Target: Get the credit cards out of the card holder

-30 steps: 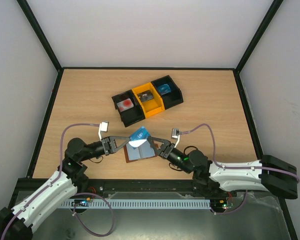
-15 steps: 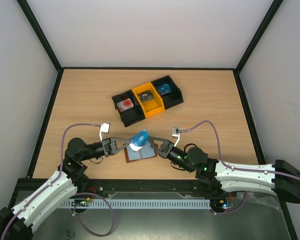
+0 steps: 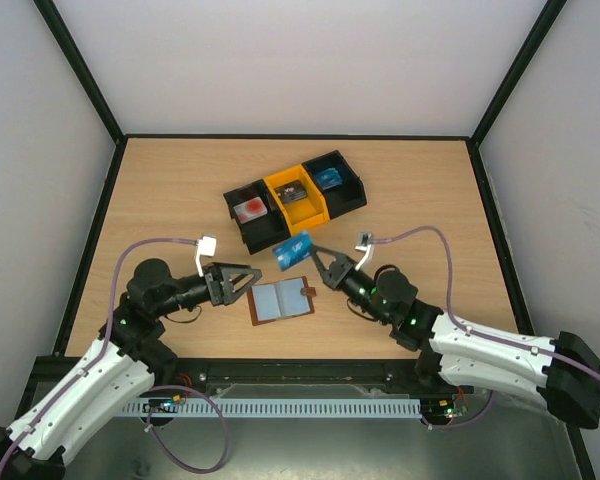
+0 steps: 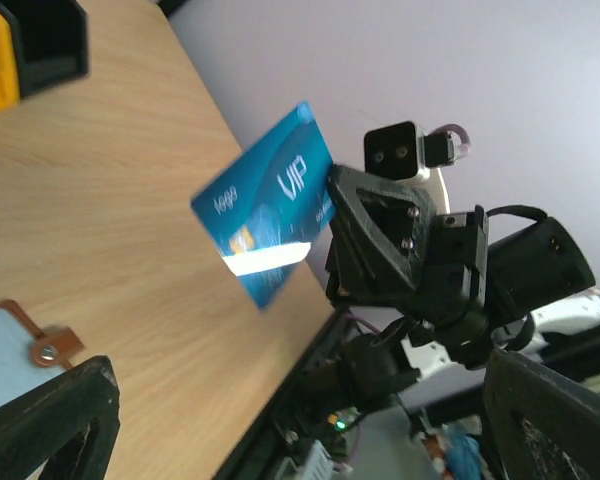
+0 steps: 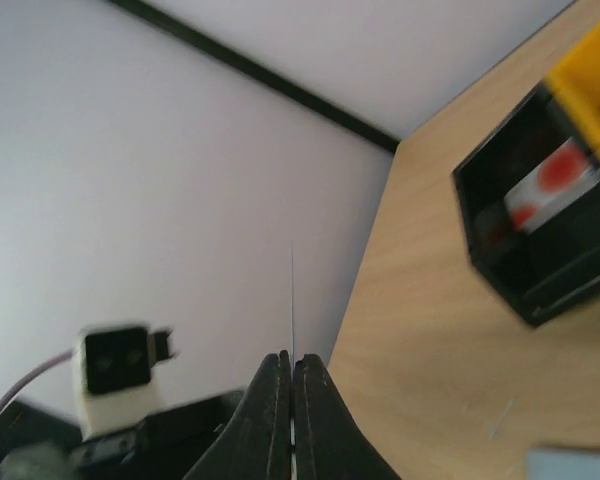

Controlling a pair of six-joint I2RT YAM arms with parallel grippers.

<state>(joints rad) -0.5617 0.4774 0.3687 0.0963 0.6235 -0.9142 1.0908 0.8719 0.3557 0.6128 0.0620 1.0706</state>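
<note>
The brown card holder (image 3: 283,298) lies spread on the table, its pale grey-blue sleeves facing up. One corner with the strap tab shows in the left wrist view (image 4: 25,350). My right gripper (image 3: 318,258) is shut on one edge of a blue credit card (image 3: 292,250) marked VIP (image 4: 270,215), holding it in the air just beyond the holder. In the right wrist view the card (image 5: 292,290) appears edge-on as a thin line rising from the closed right gripper (image 5: 292,362). My left gripper (image 3: 252,284) stands open with nothing in it, left of the holder.
Behind the card stands a row of three plastic bins: a black one (image 3: 252,212) with a red and white item, an orange one (image 3: 298,198), and a black one (image 3: 332,180) with something blue. Black frame rails border the table (image 3: 160,200).
My left gripper has let go of the blue card and opened. My right gripper has carried the card away from the holder, up toward the bins.
</note>
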